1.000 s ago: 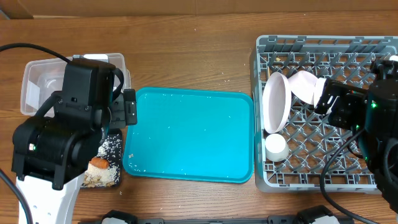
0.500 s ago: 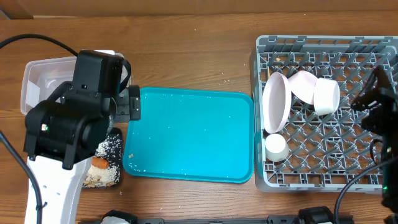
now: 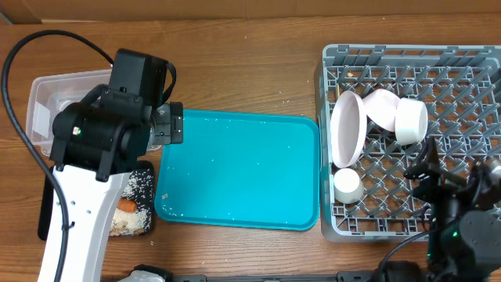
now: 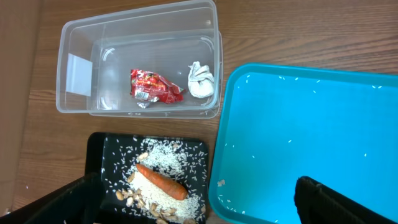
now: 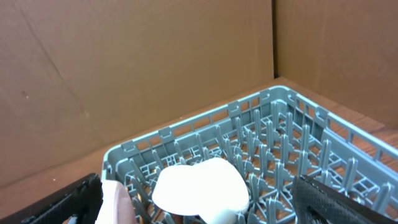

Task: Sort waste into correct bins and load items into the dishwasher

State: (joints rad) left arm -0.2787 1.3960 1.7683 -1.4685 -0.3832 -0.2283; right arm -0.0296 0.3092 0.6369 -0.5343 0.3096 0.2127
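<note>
Waste first, nearest the robot: on the flat black rectangular tray (image 4: 107, 149), a small orange carrot (image 4: 161, 182) lying across a heap of beige-white rice and food scraps (image 4: 163, 155). Just behind that, in the clear rectangular plastic tub (image 4: 109, 68), a crumpled red snack wrapper (image 4: 154, 87) and, beside it near the right wall, a small crumpled white tissue (image 4: 200, 79). Reads as sorting done, with only a few stray grains on the large teal serving tray (image 3: 235, 168) between bins and rack. On the right, in the square grey lattice dish rack (image 3: 458, 74), from near to far: a small white cup (image 3: 347, 186) by the front left corner, a round white plate (image 3: 345, 129) standing on edge, and against it a white bowl with a pale pink outside (image 3: 409, 121) on its side; hard to tell whether a second bowl sits nested behind. No thin wooden chopsticks to be made out anywhere, so perhaps one thing left to load, or else hidden in the lattice. Left gripper (image 4: 196, 193): fingers spread wide, over the left edge of the teal tray, holding and touching nothing. Right gripper (image 5: 198, 198): likewise spread to the full, above the near part of the rack, facing the bowl but clear of it, empty.
</note>
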